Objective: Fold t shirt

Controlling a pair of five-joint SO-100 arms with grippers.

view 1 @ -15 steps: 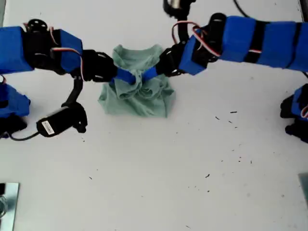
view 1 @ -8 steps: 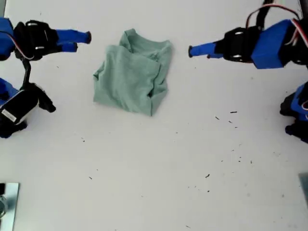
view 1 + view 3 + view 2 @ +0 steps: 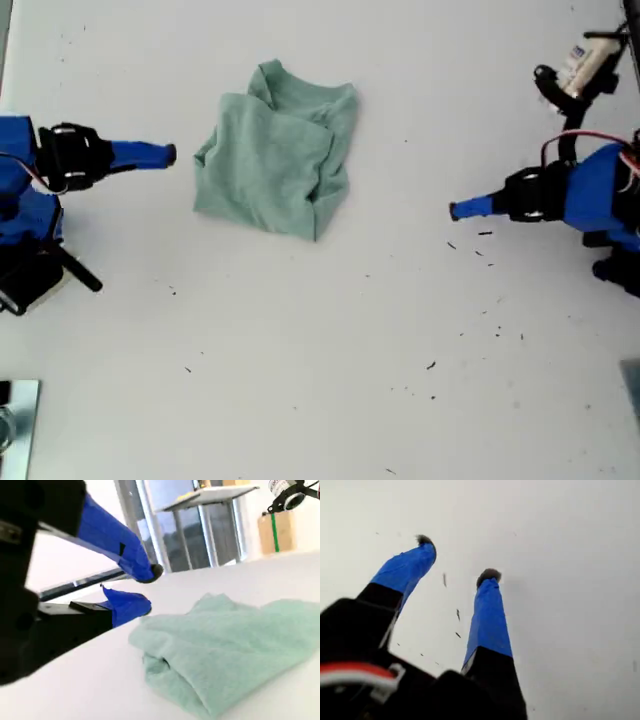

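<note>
Sage-green t shirt [image 3: 277, 160] lying folded on our white table [image 3: 330, 350], my first gripper [image 3: 456, 559] hanging parted and empty, my second gripper [image 3: 146, 587] hovering slightly open beside the cloth

The exterior view looks straight down on the white worktop [image 3: 320, 340] from high above. The first wrist view sits close over bare, speckled worktop. The second wrist view looks low across it at the pale sage-green knit t shirt [image 3: 235, 645], shared with the exterior view's upper middle [image 3: 275, 160].

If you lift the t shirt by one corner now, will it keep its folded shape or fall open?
It would probably fall open. The t shirt looks like soft knit, lying in loose, uneven layers with rounded, sagging edges, so it is likely floppy. Nothing seems to hold the folds together. It also looks thin and light, so a push would likely bunch it up rather than slide it as one piece across the table.
</note>
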